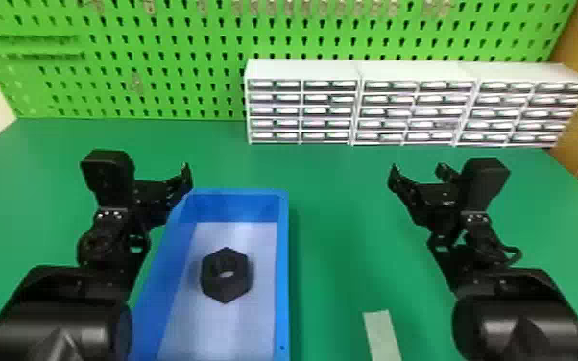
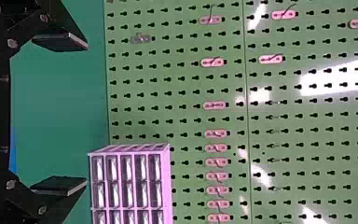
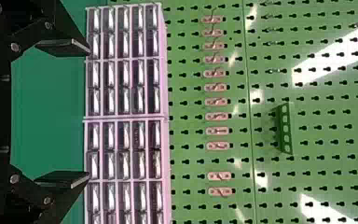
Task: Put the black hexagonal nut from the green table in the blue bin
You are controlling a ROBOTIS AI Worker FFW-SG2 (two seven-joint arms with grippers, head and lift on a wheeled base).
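The black hexagonal nut (image 1: 225, 274) is lying flat inside the blue bin (image 1: 282, 269), down on its pale floor, and its round hole is showing. Nothing is holding it. It is looking hard and stiff, so I'm guessing it won't squash or break easily. I can't tell if it is heavy metal or light plastic. Its sides are looking smooth, so it might slip if someone is pinching it by the pointy corners. If anyone is picking it up, the best hold is on two flat sides that are facing each other, with one finger on each. The bin's walls are standing all around it, so a gripper would be coming down from above. But the nut is sitting where the job wants it, so I think nobody is needing to grab it.

The bin is resting on the green table (image 1: 331, 240). The left gripper (image 2: 86, 113) is hanging near the bin's far left corner, its fingers spreading wide apart with nothing between. The right gripper (image 3: 88, 113) is hanging well off to the right, its fingers also standing apart and holding nothing.
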